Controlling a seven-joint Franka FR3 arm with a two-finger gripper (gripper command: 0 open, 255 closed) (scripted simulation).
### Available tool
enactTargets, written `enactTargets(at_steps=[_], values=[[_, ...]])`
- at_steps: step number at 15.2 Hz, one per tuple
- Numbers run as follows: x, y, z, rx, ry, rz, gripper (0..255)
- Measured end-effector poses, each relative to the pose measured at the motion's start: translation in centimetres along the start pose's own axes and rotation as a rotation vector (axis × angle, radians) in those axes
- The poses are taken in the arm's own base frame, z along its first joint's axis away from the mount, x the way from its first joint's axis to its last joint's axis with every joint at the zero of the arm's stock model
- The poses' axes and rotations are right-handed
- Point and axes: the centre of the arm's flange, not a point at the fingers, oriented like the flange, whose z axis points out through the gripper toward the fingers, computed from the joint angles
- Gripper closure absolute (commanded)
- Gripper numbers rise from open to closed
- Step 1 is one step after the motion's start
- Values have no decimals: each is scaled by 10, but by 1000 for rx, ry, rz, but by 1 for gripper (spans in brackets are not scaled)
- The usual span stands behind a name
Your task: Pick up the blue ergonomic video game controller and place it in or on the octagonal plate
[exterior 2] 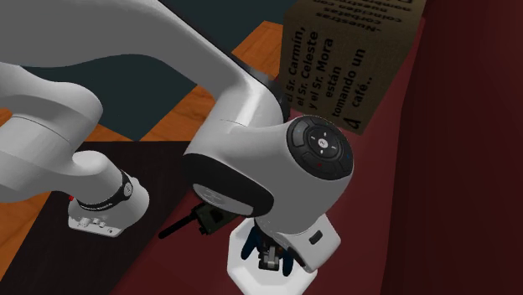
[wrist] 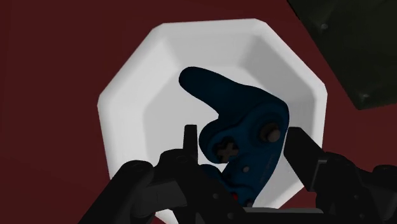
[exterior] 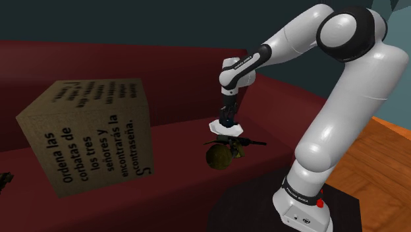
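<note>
The blue controller (wrist: 245,127) is clasped between the black fingers (wrist: 305,153) of the gripper (wrist: 245,140), which are closed against both of its sides. It is held directly over the hollow of the white octagonal plate (wrist: 159,83); whether it touches the plate cannot be told. The plate is set on a dark red surface (exterior: 178,138). Just beside it, nearer the stand (exterior: 309,211), an olive round object (exterior: 219,155) and a dark, long-barrelled item (exterior: 247,141) are seen. A brown printed box (exterior: 92,132) is placed well apart, at the shoulder view's left.
</note>
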Motion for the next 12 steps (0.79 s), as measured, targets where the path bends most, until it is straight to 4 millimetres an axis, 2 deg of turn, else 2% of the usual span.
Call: enactTargets(at_steps=[4,10,11,12], values=[[1,2,20,0,0,0,255],[3,1,24,0,0,0,255],[3,1,24,0,0,0,0],[3,1,24,0,1,0,0]])
